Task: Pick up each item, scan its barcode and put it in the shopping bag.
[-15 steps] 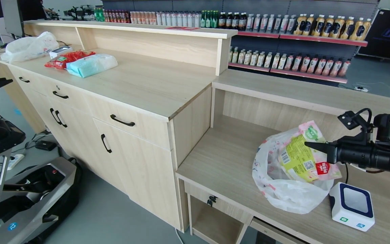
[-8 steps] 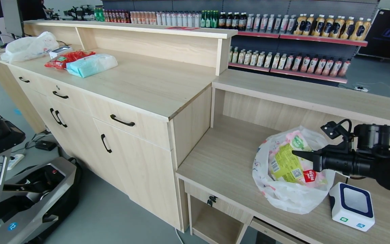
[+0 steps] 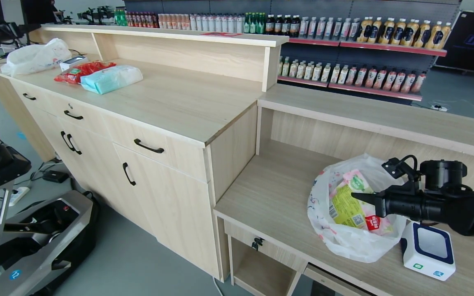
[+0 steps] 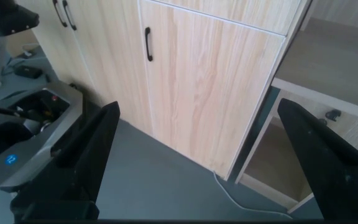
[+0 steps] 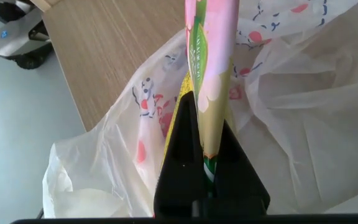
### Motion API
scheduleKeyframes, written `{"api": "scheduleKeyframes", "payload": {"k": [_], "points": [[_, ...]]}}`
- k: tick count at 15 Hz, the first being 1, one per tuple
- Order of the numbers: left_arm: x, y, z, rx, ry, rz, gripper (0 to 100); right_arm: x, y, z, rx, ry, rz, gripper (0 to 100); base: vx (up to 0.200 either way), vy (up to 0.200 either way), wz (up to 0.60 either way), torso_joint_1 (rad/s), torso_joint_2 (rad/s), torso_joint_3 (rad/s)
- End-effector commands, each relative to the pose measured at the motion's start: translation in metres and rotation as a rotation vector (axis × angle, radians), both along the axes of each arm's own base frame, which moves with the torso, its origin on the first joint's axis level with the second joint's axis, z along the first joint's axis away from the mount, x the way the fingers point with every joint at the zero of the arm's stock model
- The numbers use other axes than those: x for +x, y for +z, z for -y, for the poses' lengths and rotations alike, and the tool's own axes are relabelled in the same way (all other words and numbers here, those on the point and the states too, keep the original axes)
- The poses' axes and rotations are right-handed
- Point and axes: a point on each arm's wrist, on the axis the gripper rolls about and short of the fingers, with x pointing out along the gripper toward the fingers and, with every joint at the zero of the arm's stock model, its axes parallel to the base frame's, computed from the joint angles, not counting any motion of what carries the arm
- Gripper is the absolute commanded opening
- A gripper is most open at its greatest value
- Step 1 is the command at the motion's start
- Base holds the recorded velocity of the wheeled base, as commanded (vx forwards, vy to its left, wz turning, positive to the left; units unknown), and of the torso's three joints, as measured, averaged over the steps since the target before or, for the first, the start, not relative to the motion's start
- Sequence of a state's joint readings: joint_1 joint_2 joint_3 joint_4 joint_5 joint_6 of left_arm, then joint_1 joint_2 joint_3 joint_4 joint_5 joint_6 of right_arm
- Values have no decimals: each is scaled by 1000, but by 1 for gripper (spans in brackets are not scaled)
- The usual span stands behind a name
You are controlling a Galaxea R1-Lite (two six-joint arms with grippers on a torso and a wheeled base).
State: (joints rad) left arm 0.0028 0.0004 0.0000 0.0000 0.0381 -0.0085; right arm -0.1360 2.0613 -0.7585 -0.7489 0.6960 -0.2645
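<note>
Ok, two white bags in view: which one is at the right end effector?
The shopping bag on the lower desk beside the scanner: the right end effector holds the packet in its mouth. The other bag sits far left.

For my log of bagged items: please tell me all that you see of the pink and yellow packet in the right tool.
The packet is a flat plastic pouch, pink with a yellow-green panel, a barcode, a square code and a red patch. The right tool is shut on it and holds it tilted, partly inside the white shopping bag on the lower desk.
</note>
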Motion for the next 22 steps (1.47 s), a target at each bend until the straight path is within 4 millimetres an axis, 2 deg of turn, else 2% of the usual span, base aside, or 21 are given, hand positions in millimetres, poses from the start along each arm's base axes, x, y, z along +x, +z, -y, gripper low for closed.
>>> {"api": "scheduleKeyframes", "payload": {"k": [1, 3, 4, 7, 9, 11, 12, 14, 17, 20, 22], "points": [[0, 0, 0, -1, 1, 0, 100, 0, -3, 0, 1, 2, -10, 0, 0, 0, 0, 0, 0, 0], [0, 0, 0, -1, 2, 0, 100, 0, -4, -1, 2, 5, -15, 0, 0, 0, 0, 0, 0, 0], [0, 0, 0, -1, 1, 0, 100, 0, -4, -1, 1, 5, -13, 100, 0, 0, 0, 0, 0, 0], [0, 0, 0, -1, 1, 0, 100, -1, 3, -1, -3, 5, 11, 100, 0, 0, 0, 0, 0, 0], [0, 0, 0, -1, 2, 0, 100, -9, 36, -2, -26, 10, 115, 100, 0, 0, 0, 0, 0, 0], [0, 0, 0, -1, 1, 0, 100, -26, 72, 3, -62, -6, 228, 100, 0, 0, 0, 0, 0, 0], [0, 0, 0, -1, 1, 0, 100, -39, 91, 5, -78, -17, 286, 100, 0, 0, 0, 0, 0, 0], [0, 0, 0, 1, 1, 0, 100, -81, 126, 7, -107, -44, 404, 100, 0, 0, 0, 0, 0, 0], [0, 0, 0, -1, 1, 0, 100, -145, 158, -5, -144, -49, 562, 100, 0, 0, -400, 0, 2, 3], [0, 0, 0, -1, 1, 0, 100, -177, 176, -11, -158, -78, 650, 100, 0, 0, -600, 2, 1, 4], [0, 0, 0, -1, 1, 0, 100, -192, 180, -13, -144, -152, 570, 100, 0, 0, -600, 5, 0, 0]]}}
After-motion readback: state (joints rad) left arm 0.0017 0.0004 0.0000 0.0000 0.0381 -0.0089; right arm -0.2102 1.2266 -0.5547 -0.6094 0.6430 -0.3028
